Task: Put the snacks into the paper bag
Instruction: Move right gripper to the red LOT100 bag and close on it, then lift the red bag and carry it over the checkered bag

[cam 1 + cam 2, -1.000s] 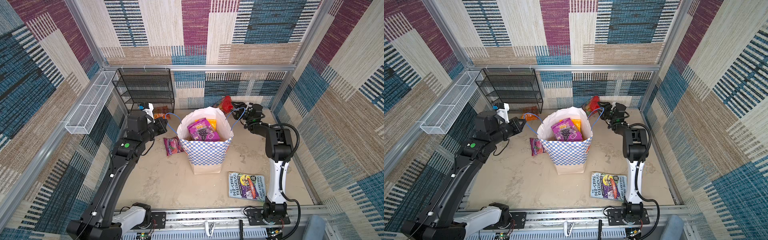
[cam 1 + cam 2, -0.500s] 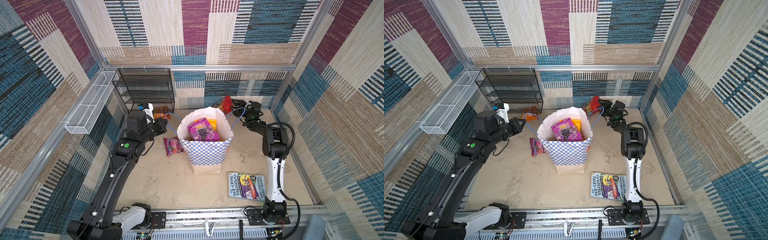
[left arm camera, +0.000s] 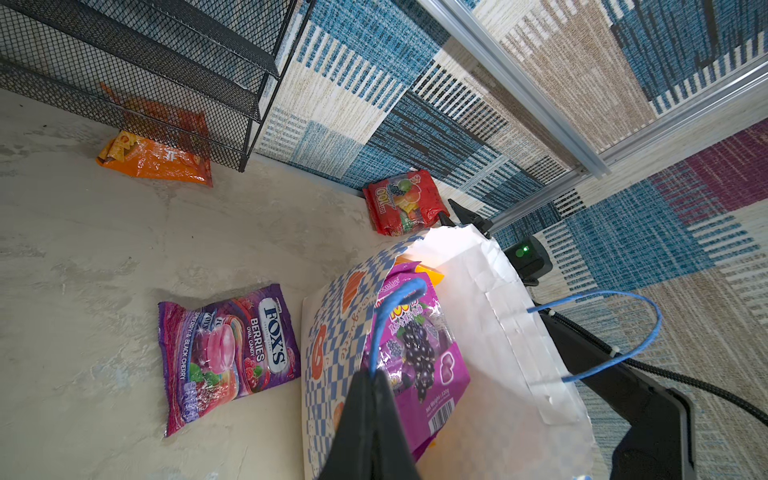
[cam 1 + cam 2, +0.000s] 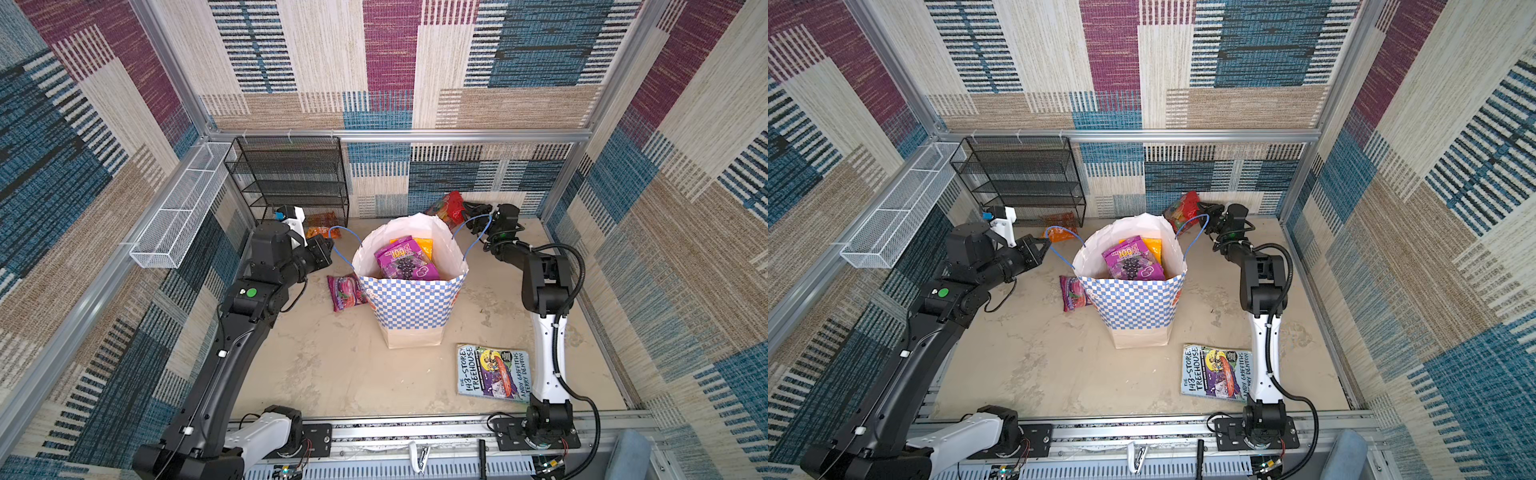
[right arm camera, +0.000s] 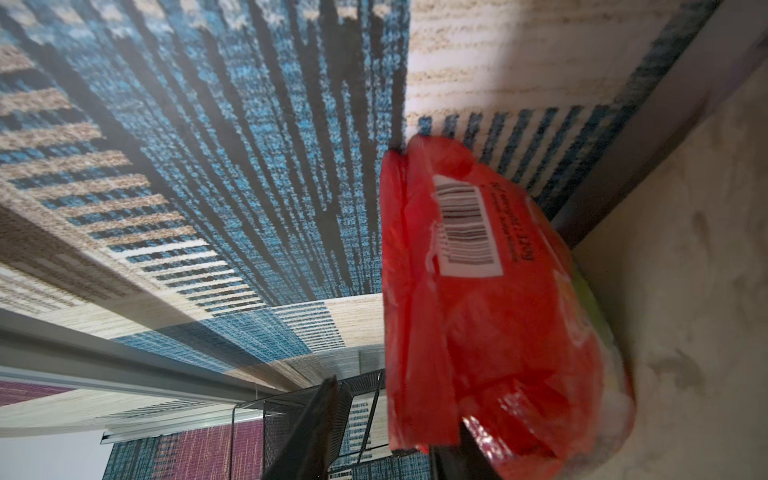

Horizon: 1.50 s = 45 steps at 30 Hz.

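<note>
We are partway through. The paper bag (image 4: pixel 411 307) stands open mid-worktop (image 4: pixel 332 365) with two snacks inside: the purple grape packet (image 4: pixel 405 259) and a yellow-orange packet (image 4: pixel 424 245) behind it. Three remain outside: the Fox's packet (image 4: pixel 347 291) just beside the bag, the orange chips packet (image 3: pixel 153 160) at the foot of the black mesh rack (image 3: pixel 166 62), and the red packet (image 5: pixel 490 291) against the back wall. Our left fingers (image 3: pixel 365 415) are together on the bag's blue cord handle (image 3: pixel 388 316). Our right fingers (image 5: pixel 307 424) stand apart around the red packet's near edge — not yet clamped, we judge.
</note>
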Available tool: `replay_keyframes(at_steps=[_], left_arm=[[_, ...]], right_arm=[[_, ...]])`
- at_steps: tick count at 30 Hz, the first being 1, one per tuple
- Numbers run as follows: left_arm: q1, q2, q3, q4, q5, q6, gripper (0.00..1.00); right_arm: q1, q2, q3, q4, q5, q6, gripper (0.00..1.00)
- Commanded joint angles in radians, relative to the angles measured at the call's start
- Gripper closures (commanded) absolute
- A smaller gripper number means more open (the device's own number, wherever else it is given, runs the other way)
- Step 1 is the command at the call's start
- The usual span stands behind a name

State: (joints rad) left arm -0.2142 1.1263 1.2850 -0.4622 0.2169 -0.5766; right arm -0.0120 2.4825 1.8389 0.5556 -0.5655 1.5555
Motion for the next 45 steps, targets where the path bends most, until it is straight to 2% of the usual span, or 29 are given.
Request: replay_keyframes(at_steps=[1, 5, 8, 14, 19, 27, 36, 45], left_arm=[[0.004, -0.006, 0.0, 0.072, -0.001, -0.011, 1.0], [0.005, -0.014, -0.002, 0.074, -0.002, -0.011, 1.0], [0.008, -0.016, -0.004, 0.077, -0.002, -0.011, 1.0], [0.015, -0.017, -0.004, 0.076, -0.001, -0.009, 1.0], [0.021, -0.018, -0.005, 0.076, -0.002, -0.012, 1.0], [0.027, -0.02, -0.007, 0.079, 0.006, -0.012, 1.0], [0.032, -0.015, -0.007, 0.086, 0.017, -0.014, 1.0], [0.033, -0.023, -0.007, 0.09, 0.022, -0.01, 1.0]], right_arm=[[0.006, 0.029, 0.038, 0.005, 0.021, 0.036, 0.74], [0.013, 0.056, 0.085, 0.001, 0.017, 0.048, 0.92], [0.018, 0.049, 0.076, 0.025, 0.013, 0.051, 1.0], [0.022, -0.04, 0.007, 0.087, 0.001, 0.013, 1.0], [0.023, -0.179, -0.073, 0.09, 0.009, -0.077, 1.0], [0.016, -0.374, -0.187, 0.086, -0.017, -0.149, 1.0], [0.012, -0.645, -0.217, -0.062, 0.023, -0.3, 1.0], [0.03, -0.853, -0.163, -0.242, 0.049, -0.422, 1.0]])
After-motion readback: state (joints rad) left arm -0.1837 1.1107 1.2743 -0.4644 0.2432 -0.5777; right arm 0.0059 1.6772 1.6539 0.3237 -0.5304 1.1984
